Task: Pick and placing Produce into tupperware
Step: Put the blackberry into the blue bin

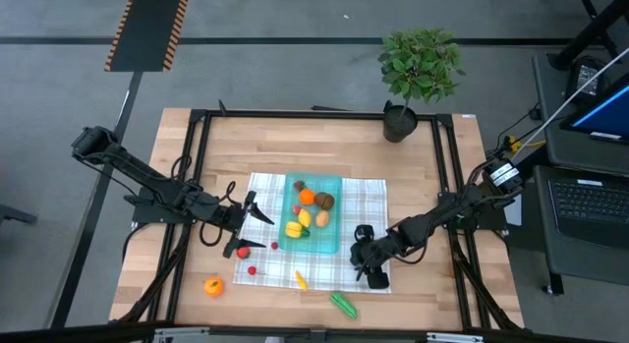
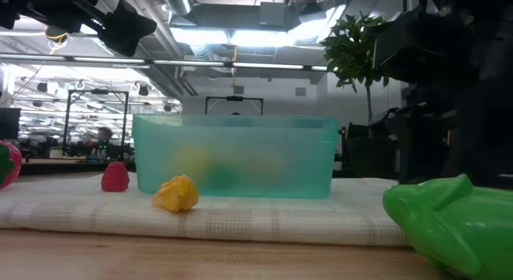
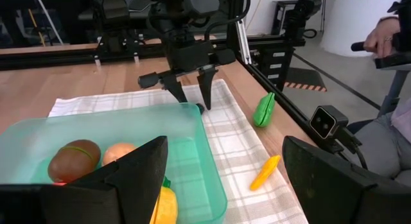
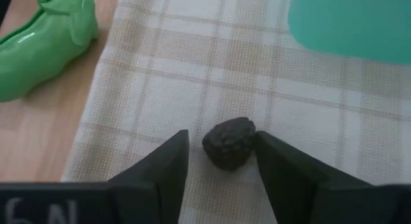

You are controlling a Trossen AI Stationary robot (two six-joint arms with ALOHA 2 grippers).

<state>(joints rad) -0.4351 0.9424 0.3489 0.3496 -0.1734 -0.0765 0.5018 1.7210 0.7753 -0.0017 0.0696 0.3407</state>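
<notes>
The right gripper [image 4: 218,161] brackets a small dark lumpy produce piece [image 4: 229,142] on the checked cloth [image 4: 173,76], near its front edge beside the translucent teal tupperware [image 1: 313,215] — grip unclear; left gripper [image 1: 239,228] gapes.

I get even, bright overhead light on the table [image 1: 314,156], with only soft shadows under the arms. My low view is backlit by ceiling strips, so the potted plant [image 2: 357,47] reads dark and the near green pod [image 2: 449,220] is blurred. In my right wrist view the cloth [image 4: 192,89] is soft-focused.
</notes>
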